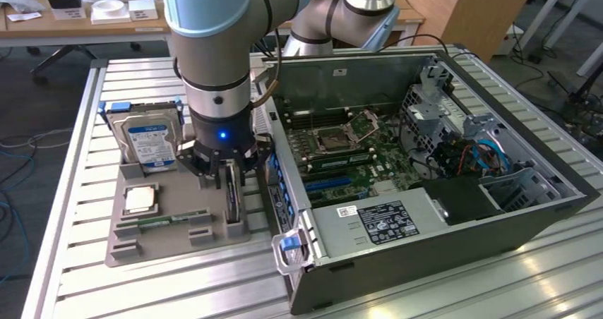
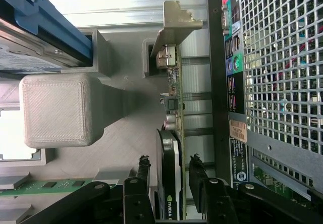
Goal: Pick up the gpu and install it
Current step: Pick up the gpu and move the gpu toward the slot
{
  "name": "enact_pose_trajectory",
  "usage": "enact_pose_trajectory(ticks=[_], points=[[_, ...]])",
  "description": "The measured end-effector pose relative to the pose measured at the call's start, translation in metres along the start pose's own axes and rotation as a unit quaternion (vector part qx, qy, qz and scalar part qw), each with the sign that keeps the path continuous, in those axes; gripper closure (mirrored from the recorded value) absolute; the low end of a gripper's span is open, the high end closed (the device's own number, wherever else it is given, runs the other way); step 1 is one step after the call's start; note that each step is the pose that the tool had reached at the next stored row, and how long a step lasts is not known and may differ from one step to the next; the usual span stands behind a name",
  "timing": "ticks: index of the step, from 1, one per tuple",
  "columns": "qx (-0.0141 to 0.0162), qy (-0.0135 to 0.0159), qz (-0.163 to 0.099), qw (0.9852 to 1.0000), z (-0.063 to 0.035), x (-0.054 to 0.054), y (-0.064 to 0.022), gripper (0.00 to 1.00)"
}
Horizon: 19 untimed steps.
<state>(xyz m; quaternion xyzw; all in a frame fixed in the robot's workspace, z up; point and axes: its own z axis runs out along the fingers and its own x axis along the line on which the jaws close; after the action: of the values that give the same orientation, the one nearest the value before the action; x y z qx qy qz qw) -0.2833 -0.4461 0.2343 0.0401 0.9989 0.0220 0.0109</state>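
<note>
Black end effector [image 2: 169,159] half-open astride gpu [image 2: 169,146]

tray [image 1: 179,247] on surface [image 1: 75,284] | gpu [image 1: 233,205] on edge in tray | hard drive [image 1: 146,139] at exterior view's left | computer case [image 1: 424,245] at exterior view's right
</note>
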Motion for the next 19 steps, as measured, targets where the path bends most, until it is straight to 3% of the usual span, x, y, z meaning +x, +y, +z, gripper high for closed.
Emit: enact_pose_trajectory(ticks=[3, 4, 19], points=[[0.0000, 0.0000, 0.000, 1.0000, 0.0000, 0.0000, 0.0000, 0.56], [0.0000, 0.0000, 0.000, 1.0000, 0.0000, 0.0000, 0.0000, 0.63], [0.0000, 0.0000, 0.000, 1.0000, 0.0011, -0.0006, -0.0001, 0.63]])
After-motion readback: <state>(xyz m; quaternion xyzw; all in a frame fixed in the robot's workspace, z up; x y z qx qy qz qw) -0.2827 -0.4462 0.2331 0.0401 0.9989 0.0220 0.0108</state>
